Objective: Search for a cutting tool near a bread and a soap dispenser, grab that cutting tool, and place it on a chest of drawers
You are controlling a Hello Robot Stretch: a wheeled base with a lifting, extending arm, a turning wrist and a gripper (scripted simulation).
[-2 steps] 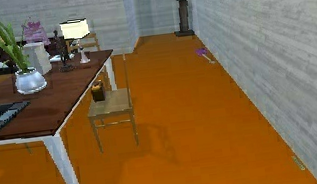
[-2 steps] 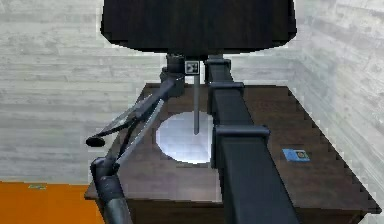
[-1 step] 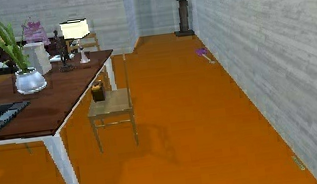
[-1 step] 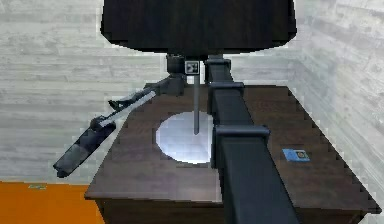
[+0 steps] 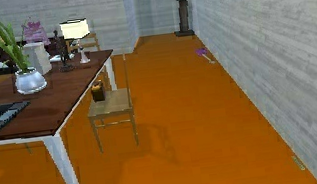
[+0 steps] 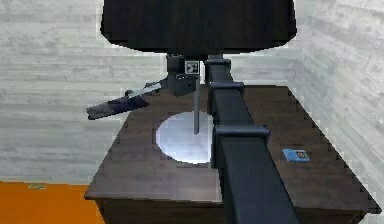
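Gripper (image 6: 157,90) holds what looks like a knife (image 6: 115,104) left of centre, poised over the chest of drawers (image 6: 300,120) for placing.

Readable text: none can be read in either view.
White squares (image 6: 186,67): carried at the far end of the arm (image 6: 240,150), above the lamp base (image 6: 180,140) in the arm side view. Black marks are printed on them, but no letters or numbers can be made out.
Blue square (image 6: 294,155): laid flat on the dark cabinet (image 6: 130,170), to the right of the lamp base. A pale mark is borne at its middle, too small to be read.
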